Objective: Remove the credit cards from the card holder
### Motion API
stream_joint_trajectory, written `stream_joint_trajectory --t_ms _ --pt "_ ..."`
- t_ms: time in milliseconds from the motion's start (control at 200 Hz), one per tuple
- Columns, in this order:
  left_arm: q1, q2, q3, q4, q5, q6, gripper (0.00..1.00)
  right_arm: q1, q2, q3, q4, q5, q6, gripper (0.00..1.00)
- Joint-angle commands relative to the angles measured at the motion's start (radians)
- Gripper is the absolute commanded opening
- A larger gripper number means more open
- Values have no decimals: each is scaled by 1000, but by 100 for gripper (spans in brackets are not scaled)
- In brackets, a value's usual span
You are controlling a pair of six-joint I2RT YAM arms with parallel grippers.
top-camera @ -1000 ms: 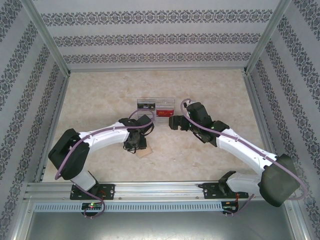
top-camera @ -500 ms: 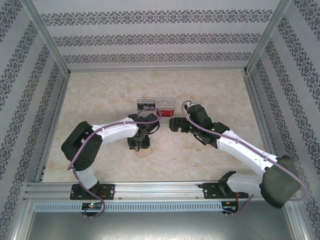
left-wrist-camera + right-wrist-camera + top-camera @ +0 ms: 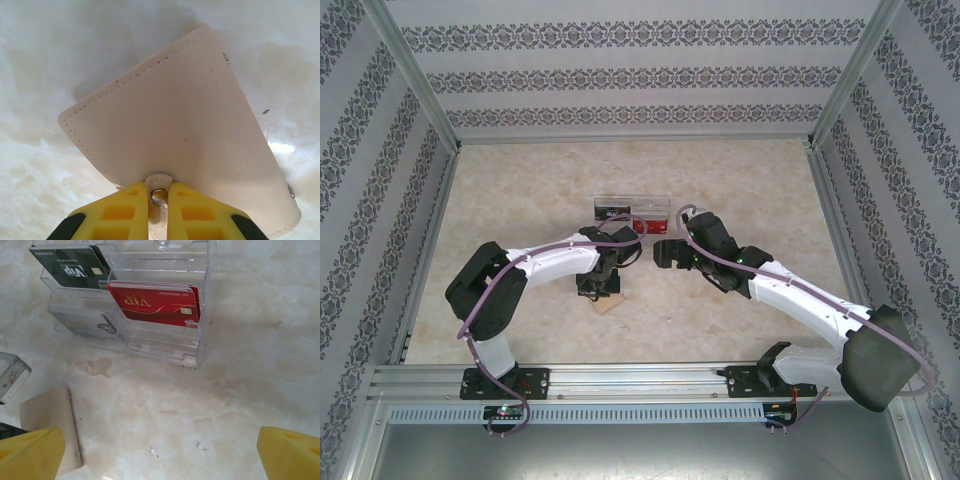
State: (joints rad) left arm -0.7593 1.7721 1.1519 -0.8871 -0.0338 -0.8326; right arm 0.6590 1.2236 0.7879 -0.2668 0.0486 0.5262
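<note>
The clear card holder (image 3: 207, 290) stands on the marbled desk (image 3: 250, 380), towards the middle of it in the top view, beyond both arms. Its right-hand compartment holds a red card (image 3: 155, 302) standing on its long edge. A black card (image 3: 70, 262) sits in the rear left compartment. In the lower front left compartment there is what looks like a blue-grey card (image 3: 82, 322), blurred by the plastic.

Near the holder, on the bare desk, lies a flat tan stitched pouch (image 3: 180, 125). The left tool (image 3: 159, 192) is clamped on the small ringed tab at the pouch's edge, its yellow fingers nearly meeting. The right tool (image 3: 159, 440) hangs above the desk in front of the holder, fingers wide apart and gripping nothing.
</note>
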Motion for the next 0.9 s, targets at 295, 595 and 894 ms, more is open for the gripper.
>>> stream_joint_trajectory --t_ms 295,595,894 --pt "-8 -74 0 173 60 372 14 14 -32 14 -30 36 53 98" --pt "62 -81 51 146 118 510 45 89 -96 14 -101 153 147 98" --pt "61 -134 104 26 157 322 44 135 -93 95 -223 258 230 98"
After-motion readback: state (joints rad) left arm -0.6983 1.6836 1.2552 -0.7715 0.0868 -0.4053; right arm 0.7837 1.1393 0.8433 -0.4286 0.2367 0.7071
